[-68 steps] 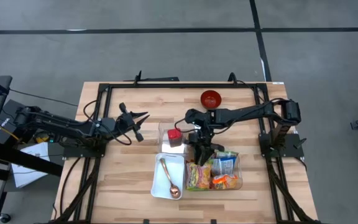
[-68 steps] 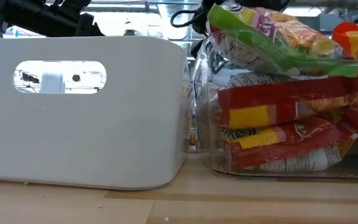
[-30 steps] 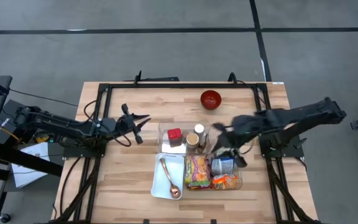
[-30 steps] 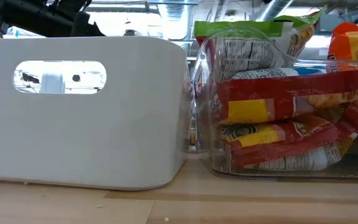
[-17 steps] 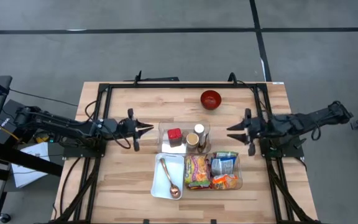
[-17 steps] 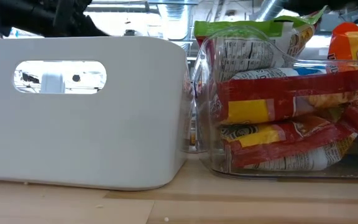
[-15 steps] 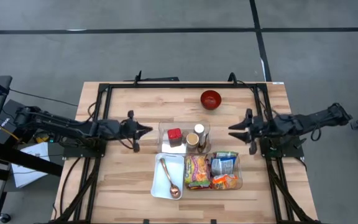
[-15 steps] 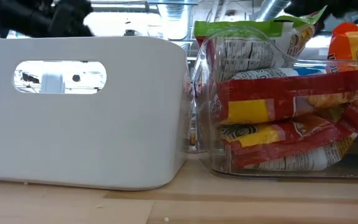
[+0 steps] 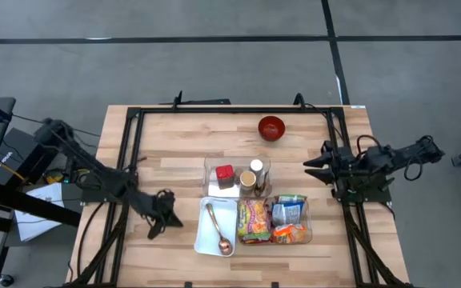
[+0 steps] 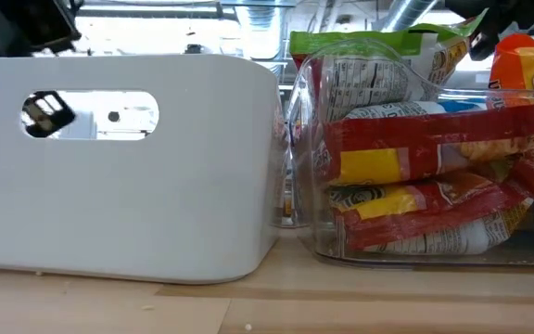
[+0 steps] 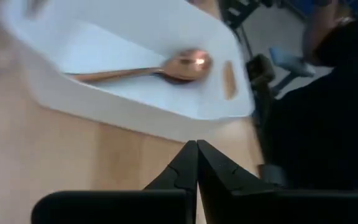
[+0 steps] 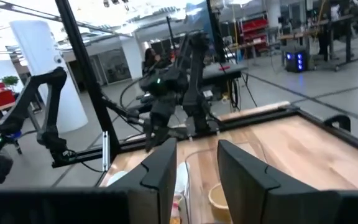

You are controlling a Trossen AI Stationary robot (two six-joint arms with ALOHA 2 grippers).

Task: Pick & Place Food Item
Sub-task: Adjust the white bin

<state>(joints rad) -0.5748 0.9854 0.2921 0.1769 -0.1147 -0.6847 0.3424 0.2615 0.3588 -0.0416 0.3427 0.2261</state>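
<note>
A clear bin (image 9: 306,234) at the near middle holds several snack packets; a green and yellow one (image 9: 254,221) lies on top at its left, and it also shows in the low view (image 10: 378,44). My left gripper (image 9: 174,218) is shut and empty, low beside the left side of the white tray (image 9: 201,240). In the left wrist view its shut tips (image 11: 196,147) point at the tray (image 11: 135,112). My right gripper (image 9: 309,166) is open and empty over the table's right edge, clear of the bin; its own view shows the gap (image 12: 197,168).
A copper spoon (image 9: 217,230) lies in the white tray. A clear container (image 9: 210,170) behind it holds a red item (image 9: 225,173) and a jar (image 9: 255,167). A red bowl (image 9: 271,126) stands at the far middle. A black frame (image 9: 230,110) rims the table.
My right gripper has drawn back from above the snack bin toward the table's right edge, empty. My left gripper has swung from the table's left middle toward the near edge and come down beside the white tray. The green and yellow packet on top has shifted.
</note>
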